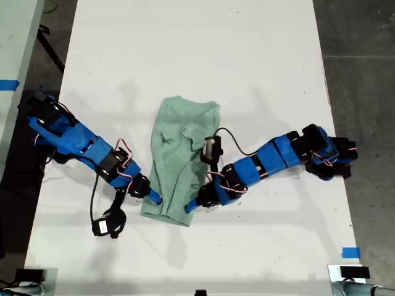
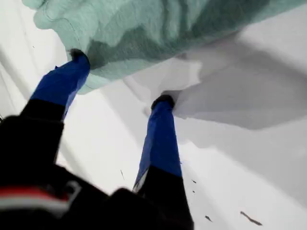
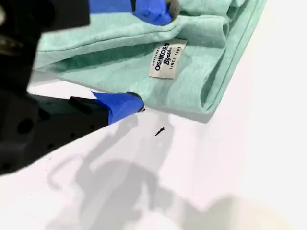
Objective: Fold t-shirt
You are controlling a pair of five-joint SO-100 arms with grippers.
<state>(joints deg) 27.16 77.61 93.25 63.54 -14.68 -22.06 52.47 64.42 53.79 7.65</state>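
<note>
**T-shirt lying bunched at table centre; both grippers at its near hem**

Item inspected: the t-shirt (image 1: 180, 157), pale mint green. It lies on the white table (image 1: 259, 61) about midway across the exterior view, gathered into a narrow, wrinkled, upright strip. Its lower end is the end nearest the two arms' tips.

Exterior view: one blue arm reaches in from that view's left and its tip meets the lower left edge of the cloth. The other arm reaches in from that view's right and its tip meets the lower right edge. The wrist views do not settle which arm is which.

My first gripper (image 2: 120, 79): jaws stand wide apart. One blue fingertip (image 2: 76, 56) touches the rolled edge of the cloth, and the other presses on bare table just beside it. No cloth is held.

My second gripper (image 3: 148, 57): jaws also stand apart, astride the layered hem. One finger lies on top of the cloth, and the other tip sits at the cloth's edge against the table. No firm pinch is visible. A white brand label (image 3: 167, 60) shows on the fabric between the fingers.
</note>
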